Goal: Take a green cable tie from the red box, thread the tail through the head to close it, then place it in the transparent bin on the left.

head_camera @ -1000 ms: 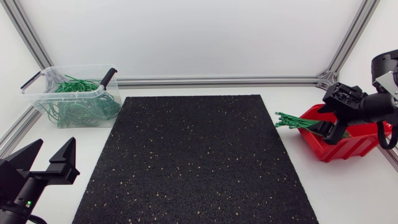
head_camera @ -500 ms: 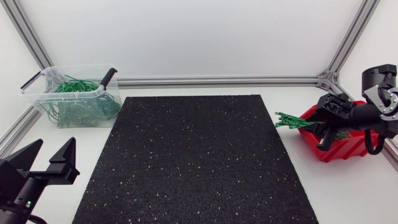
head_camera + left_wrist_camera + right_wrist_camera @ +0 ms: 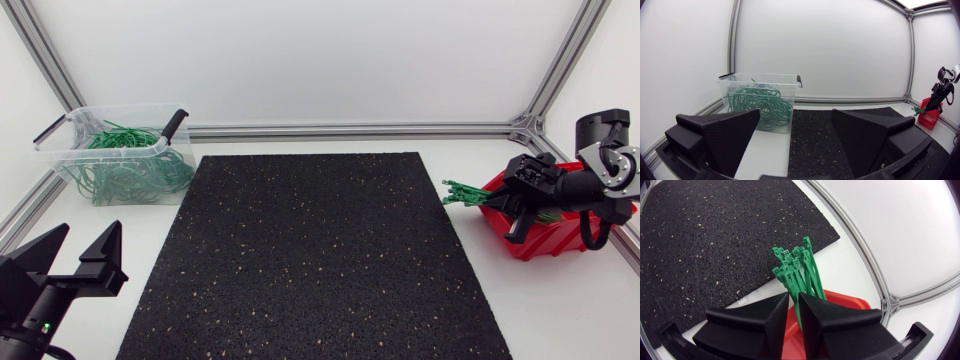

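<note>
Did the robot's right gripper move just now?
Yes. The right gripper has dropped lower into the red box, sliding slightly toward the black mat, where the green cable ties stick out.

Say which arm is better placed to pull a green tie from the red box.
Right. The right gripper sits at the red box among the green ties; the left gripper rests open, far from it.

Left tool (image 3: pixel 88 230) level, spread wide; right tool (image 3: pixel 794 296) tilted downward
</note>
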Robot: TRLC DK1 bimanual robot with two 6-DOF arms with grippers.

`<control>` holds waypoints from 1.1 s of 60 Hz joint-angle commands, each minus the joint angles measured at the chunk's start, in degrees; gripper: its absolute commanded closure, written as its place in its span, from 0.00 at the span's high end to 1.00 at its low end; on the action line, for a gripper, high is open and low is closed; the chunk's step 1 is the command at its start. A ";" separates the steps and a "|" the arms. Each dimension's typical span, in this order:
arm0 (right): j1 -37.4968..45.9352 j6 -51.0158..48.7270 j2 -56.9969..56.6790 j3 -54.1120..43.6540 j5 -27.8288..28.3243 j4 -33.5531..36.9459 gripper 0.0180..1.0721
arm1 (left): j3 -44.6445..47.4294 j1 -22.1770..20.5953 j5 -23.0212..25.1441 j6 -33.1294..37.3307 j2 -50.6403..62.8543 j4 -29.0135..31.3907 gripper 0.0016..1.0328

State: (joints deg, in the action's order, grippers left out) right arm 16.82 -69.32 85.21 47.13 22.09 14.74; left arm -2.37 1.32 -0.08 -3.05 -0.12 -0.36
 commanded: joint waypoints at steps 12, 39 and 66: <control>0.85 -3.45 -3.30 -4.07 1.12 1.17 0.09 | 2.20 0.08 -0.01 -1.26 -0.50 1.42 0.97; 4.10 -8.38 -9.10 -8.99 1.29 2.75 0.27 | 2.20 0.26 -0.01 -1.26 -0.50 1.50 0.97; 5.94 -8.73 -11.29 -6.88 2.96 5.65 0.65 | 2.20 0.52 -0.01 -1.26 -0.50 1.50 0.97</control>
State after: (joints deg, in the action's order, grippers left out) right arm 22.61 -76.58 73.89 39.53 24.45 19.55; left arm -2.37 1.39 -0.08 -3.07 -0.12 -0.27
